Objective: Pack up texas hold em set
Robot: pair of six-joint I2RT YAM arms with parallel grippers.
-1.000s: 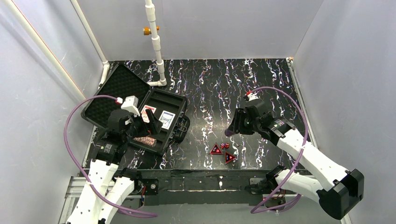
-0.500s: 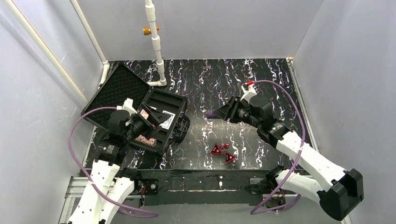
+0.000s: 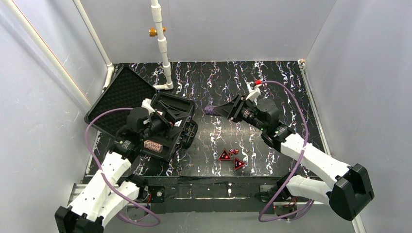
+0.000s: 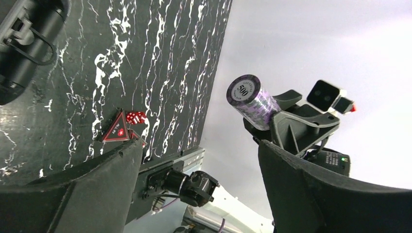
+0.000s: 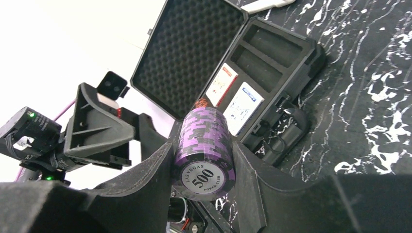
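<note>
The black case lies open at the left, its foam lid tipped back. The right wrist view shows the case holding a red deck and a blue deck. A reddish chip stack lies in its near slot. My right gripper is shut on a purple 500 chip stack, held in the air right of the case. My left gripper is open and empty over the case, facing that stack. Red triangles and tiny red dice lie on the table.
A white pipe stands behind the case at the back wall. The case handle juts toward the table's middle. Grey walls close in the dark marbled table on three sides.
My right gripper has carried the purple chip stack up and left toward the case. My left gripper has swung from above the case slots to point right, toward the stack.
</note>
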